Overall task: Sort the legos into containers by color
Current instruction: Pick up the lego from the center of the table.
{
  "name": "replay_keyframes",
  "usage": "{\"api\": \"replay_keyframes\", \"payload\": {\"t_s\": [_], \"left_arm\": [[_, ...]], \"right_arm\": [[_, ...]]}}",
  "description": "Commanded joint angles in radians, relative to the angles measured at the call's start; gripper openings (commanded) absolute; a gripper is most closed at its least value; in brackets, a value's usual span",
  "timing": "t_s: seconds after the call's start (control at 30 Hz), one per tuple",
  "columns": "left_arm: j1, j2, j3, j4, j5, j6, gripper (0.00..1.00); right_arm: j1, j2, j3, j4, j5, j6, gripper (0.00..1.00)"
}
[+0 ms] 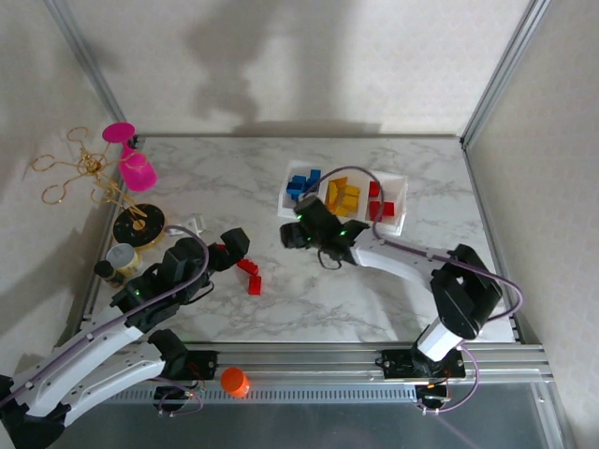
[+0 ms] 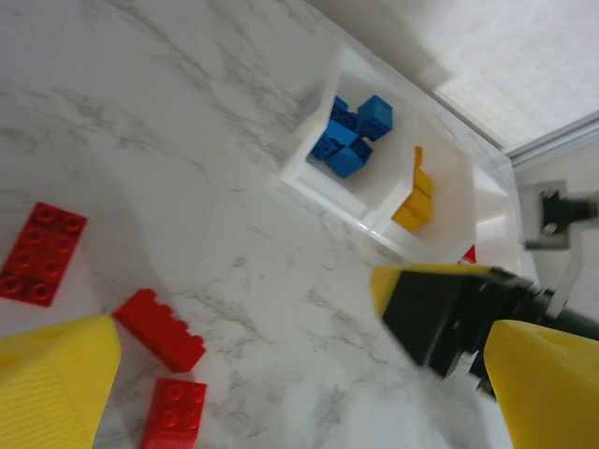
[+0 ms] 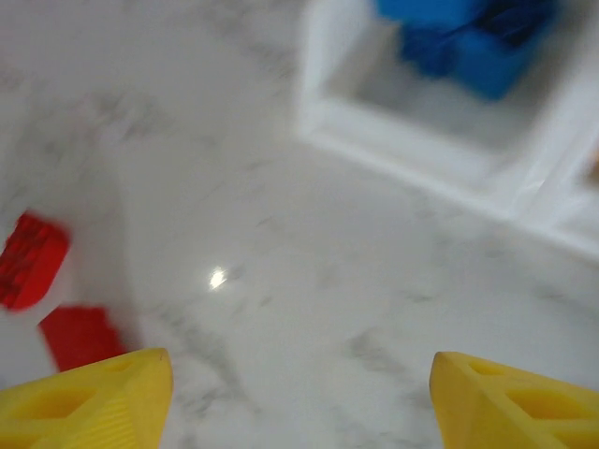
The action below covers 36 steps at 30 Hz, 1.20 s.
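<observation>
— Marble worktop (image 1: pixel 374 299), fine, but where are the loose pieces?
— Three red legos (image 1: pixel 248 267) lie toward its near left part. Blue, yellow and red ones sit in the containers (image 1: pixel 401 198) toward the far right corner.
— Which claw is closer?
— The left gripper (image 2: pixel 304 374), spread wide and empty, right over them. The nearest red brick (image 2: pixel 159 329) lies close to one finger, with its long axis slanting across the gap.
— And the other?
— The right gripper (image 3: pixel 299 374), also wide and empty, hangs between bricks and containers. Its view is blurred, but the bricks seem well off toward the left arm's side.
</observation>
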Motion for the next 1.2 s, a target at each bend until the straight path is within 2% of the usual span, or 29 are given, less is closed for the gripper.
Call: {"api": "replay_keyframes", "payload": {"t_s": [0.0,0.17,0.4,0.67,0.87,1.17], "left_arm": [[0.006,-0.046,-0.019,-0.115,-0.068,-0.044,1.0],[0.007,-0.103,-0.033,-0.177,-0.099,-0.095,1.0],[0.008,-0.16,-0.042,-0.207,-0.121,-0.127,1.0],[0.009,-0.166,-0.047,-0.214,-0.136,-0.138,1.0],[0.009,-0.162,-0.055,-0.196,-0.127,-0.143,1.0],[0.01,-0.155,-0.05,-0.181,-0.121,-0.137,1.0]], "right_arm": [[0.064,0.079,0.037,0.043,-0.052,0.049,0.75],[0.15,0.202,0.105,0.11,-0.085,-0.054,0.75],[0.182,0.318,0.188,0.148,-0.15,-0.147,0.75],[0.192,0.418,0.25,0.128,-0.111,-0.189,0.72],[0.193,0.465,0.295,0.096,-0.063,-0.208,0.61],[0.191,0.448,0.298,0.082,-0.039,-0.227,0.37]]}}
